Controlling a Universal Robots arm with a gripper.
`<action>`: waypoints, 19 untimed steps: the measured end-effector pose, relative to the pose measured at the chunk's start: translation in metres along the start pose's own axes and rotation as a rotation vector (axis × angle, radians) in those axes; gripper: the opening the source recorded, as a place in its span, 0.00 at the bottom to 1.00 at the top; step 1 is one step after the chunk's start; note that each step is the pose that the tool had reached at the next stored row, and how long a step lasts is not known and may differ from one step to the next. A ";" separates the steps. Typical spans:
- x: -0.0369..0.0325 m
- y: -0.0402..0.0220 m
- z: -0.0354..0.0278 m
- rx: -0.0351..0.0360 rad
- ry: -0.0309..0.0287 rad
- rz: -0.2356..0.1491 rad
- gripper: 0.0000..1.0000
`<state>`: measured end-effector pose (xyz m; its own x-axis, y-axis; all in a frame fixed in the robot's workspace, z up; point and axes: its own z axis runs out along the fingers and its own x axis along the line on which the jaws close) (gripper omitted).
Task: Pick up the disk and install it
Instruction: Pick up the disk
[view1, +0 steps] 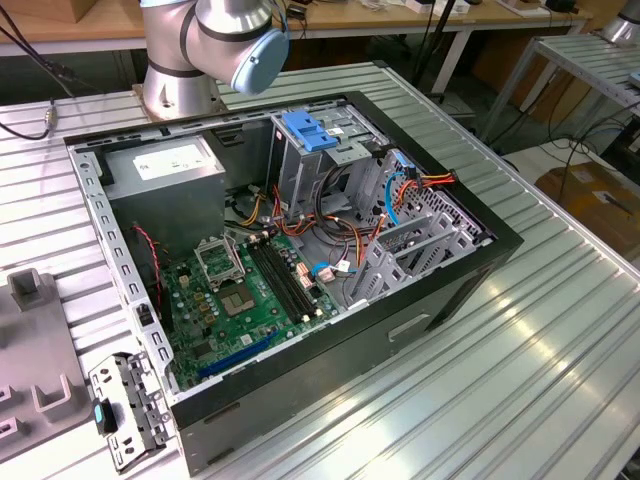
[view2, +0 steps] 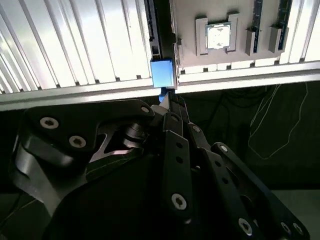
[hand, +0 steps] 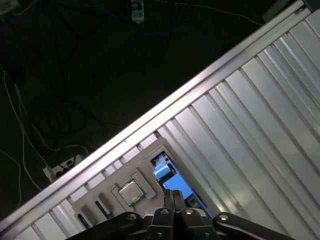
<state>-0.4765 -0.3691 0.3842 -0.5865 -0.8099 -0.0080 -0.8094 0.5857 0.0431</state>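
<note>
Over one edge of the ribbed metal table (view2: 75, 45): gripper (view2: 168, 101), in both wrist views, fingers pressed together, nothing held. Just past the fingertips (view2: 172, 117), a small blue block (view2: 162, 74) at the end of a dark narrow strip (view2: 159, 25). Disk or not, cannot tell. Right beside the strip, a grey tray (view2: 186, 20) with a square silver chip (view2: 218, 36) on it. On the middle of the table, an open computer case (view1: 420, 320) holding a green board (view1: 235, 300), a grey power box (view1: 165, 165) and a metal cage (view1: 295, 180) with a blue handle. Close to the case's power-box end, the arm's base (view1: 180, 85).
</note>
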 end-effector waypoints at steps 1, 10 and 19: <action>0.0000 0.0000 0.0000 -0.0001 0.0008 -0.018 0.11; 0.0000 0.0000 0.0000 -0.0017 0.0095 -0.219 0.11; 0.0000 0.0000 0.0000 -0.0024 0.0135 -0.312 0.11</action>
<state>-0.4765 -0.3691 0.3842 -0.3093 -0.9509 -0.0080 -0.9502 0.3087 0.0430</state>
